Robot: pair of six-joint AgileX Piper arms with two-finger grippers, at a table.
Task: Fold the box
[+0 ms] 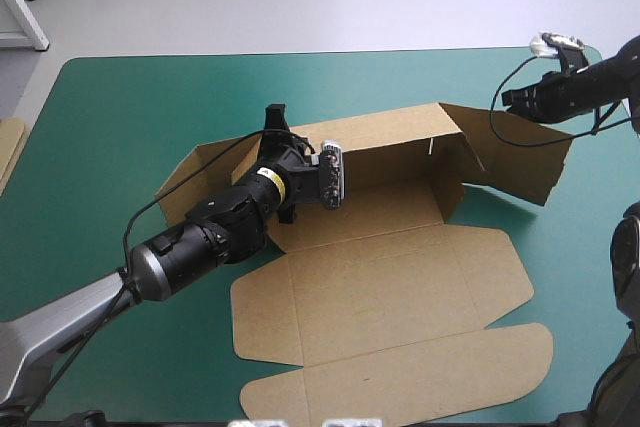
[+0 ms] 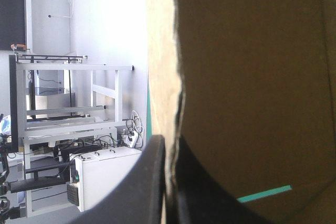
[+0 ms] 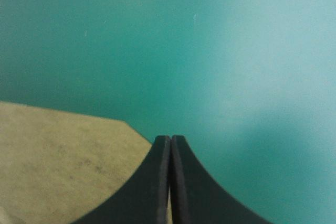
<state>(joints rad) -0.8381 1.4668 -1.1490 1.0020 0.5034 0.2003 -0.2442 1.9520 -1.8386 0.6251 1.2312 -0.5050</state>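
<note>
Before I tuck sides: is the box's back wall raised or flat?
Raised: the back wall stands upright, pinched by the left gripper; the lid lies flat.

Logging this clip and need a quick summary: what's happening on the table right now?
The left gripper is shut on the top edge of the raised back wall of the box, holding it upright on the teal-green cover. The right gripper, fingers shut, sits at the right end flap, which stands tilted; whether it grips the flap is unclear. The front panels lie flat, so folding is only partly done.
</note>
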